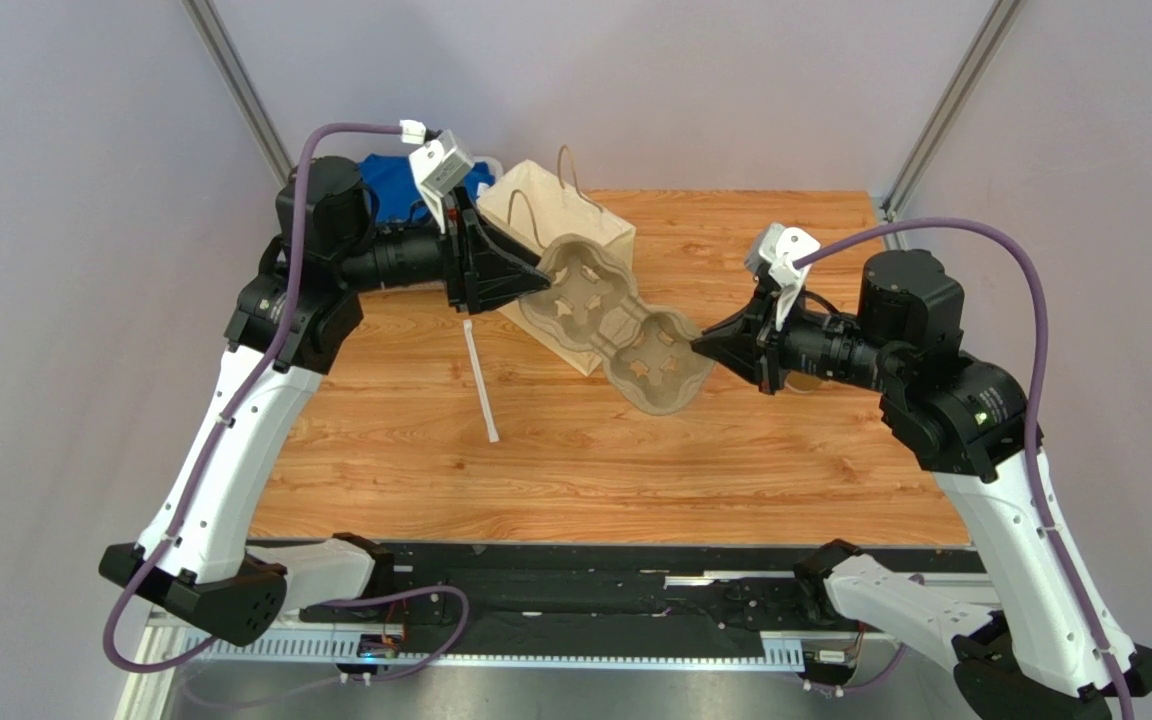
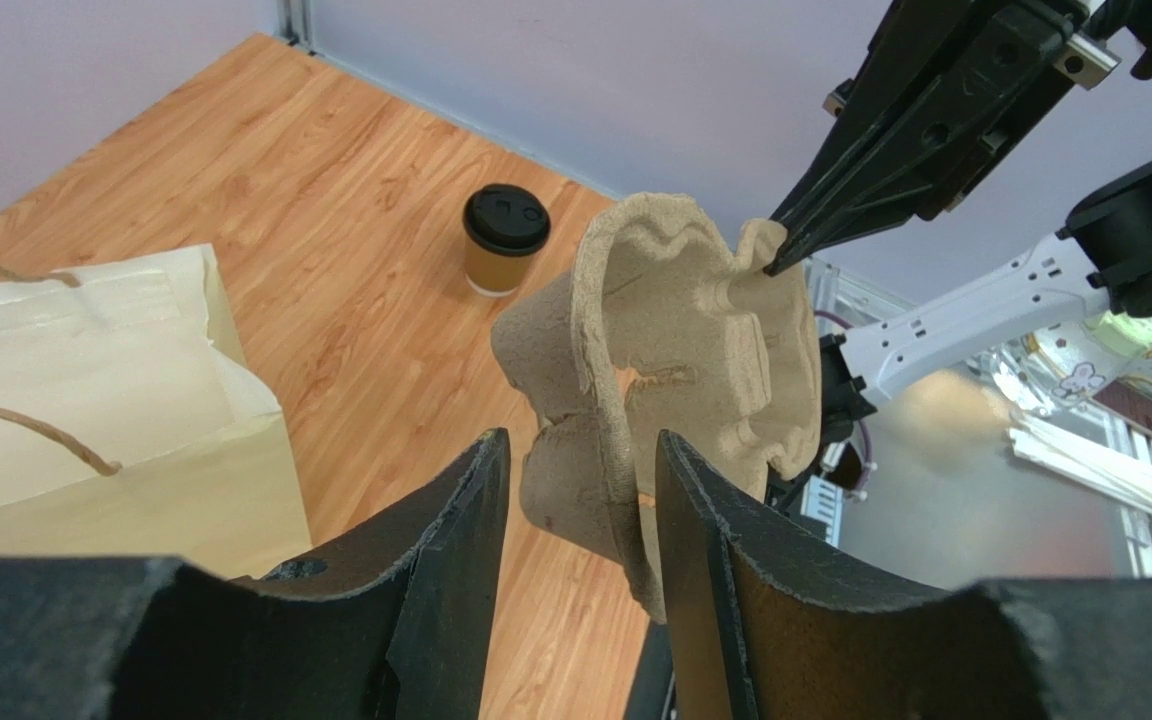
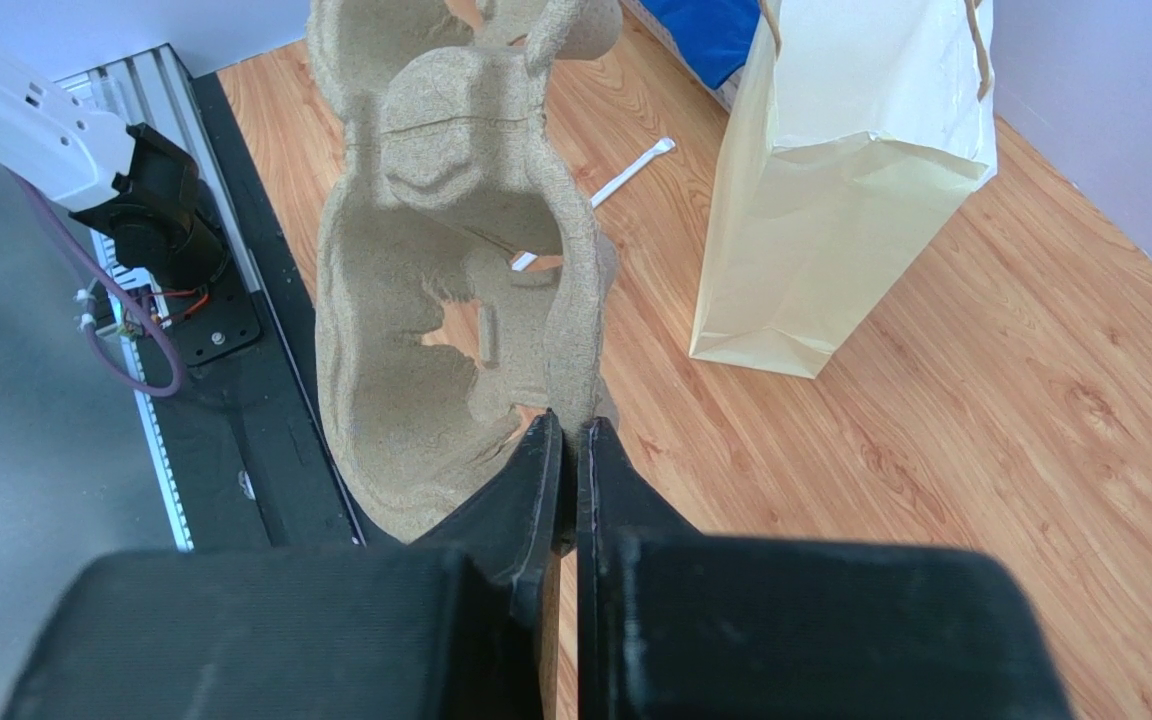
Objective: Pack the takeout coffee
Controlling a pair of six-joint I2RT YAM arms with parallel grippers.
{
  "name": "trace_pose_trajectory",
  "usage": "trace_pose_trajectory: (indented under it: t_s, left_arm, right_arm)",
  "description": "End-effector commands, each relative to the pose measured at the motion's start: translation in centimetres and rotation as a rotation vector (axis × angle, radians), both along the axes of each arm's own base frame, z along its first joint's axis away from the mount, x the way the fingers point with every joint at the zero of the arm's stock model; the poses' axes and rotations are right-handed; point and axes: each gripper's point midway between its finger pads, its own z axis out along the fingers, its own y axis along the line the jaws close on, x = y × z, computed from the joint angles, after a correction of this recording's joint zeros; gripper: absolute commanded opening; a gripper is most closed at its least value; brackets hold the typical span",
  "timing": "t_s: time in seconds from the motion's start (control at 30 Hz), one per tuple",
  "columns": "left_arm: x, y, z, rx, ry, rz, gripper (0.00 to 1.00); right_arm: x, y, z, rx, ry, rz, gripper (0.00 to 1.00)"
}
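Observation:
The takeout coffee (image 2: pixel 506 237), a small brown cup with a black lid, stands on the wooden table beyond the tray in the left wrist view. A grey-brown pulp cup tray (image 1: pixel 612 323) hangs in the air between both arms. My right gripper (image 3: pixel 569 423) is shut on the tray's (image 3: pixel 432 225) rim at one end. My left gripper (image 2: pixel 579 438) is open around the tray's (image 2: pixel 672 345) other end: one finger touches the rim, while the other stands off with a gap. The paper bag (image 1: pixel 560 210) stands open behind the tray.
A thin white straw (image 1: pixel 480 383) lies on the table left of centre. A blue object (image 1: pixel 387 180) sits at the back left behind the bag (image 3: pixel 838 180). The black rail (image 1: pixel 567 578) runs along the near edge.

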Motion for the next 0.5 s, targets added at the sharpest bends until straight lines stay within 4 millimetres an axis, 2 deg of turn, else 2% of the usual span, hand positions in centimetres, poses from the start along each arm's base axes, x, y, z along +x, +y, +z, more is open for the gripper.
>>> trace_pose_trajectory:
  t_s: [0.0,0.1,0.3,0.33,0.4,0.43,0.47]
  left_arm:
    - [-0.4,0.3,-0.1,0.017,-0.032,0.007,0.48]
    - [-0.5,0.4,-0.3,0.022,-0.032,0.008,0.42]
    - [0.0,0.6,-0.6,0.033,-0.029,0.044,0.12]
    - [0.0,0.7,-0.6,0.030,-0.019,0.052,0.02]
    - [0.5,1.1,-0.5,0.024,-0.006,0.076,0.00]
    - [0.6,1.4,-0.4,0.011,0.017,0.086,0.00]
    - [0.9,1.7,-0.3,-0.007,0.023,0.092,0.00]
  right_arm:
    - [0.4,0.0,1.5,0.018,-0.069,-0.015,0.00]
    - [0.4,0.1,1.3,0.014,-0.065,-0.011,0.00]
    - [0.4,0.5,1.2,0.009,-0.061,0.007,0.00]
    - [0.6,0.7,1.0,0.004,-0.047,0.014,0.18]
    - [0.8,0.5,2.0,0.000,-0.054,-0.007,0.41]
    - [1.9,0.4,1.9,-0.023,-0.044,-0.043,0.58]
    - [2.3,0.2,2.4,-0.030,-0.056,-0.061,0.65]
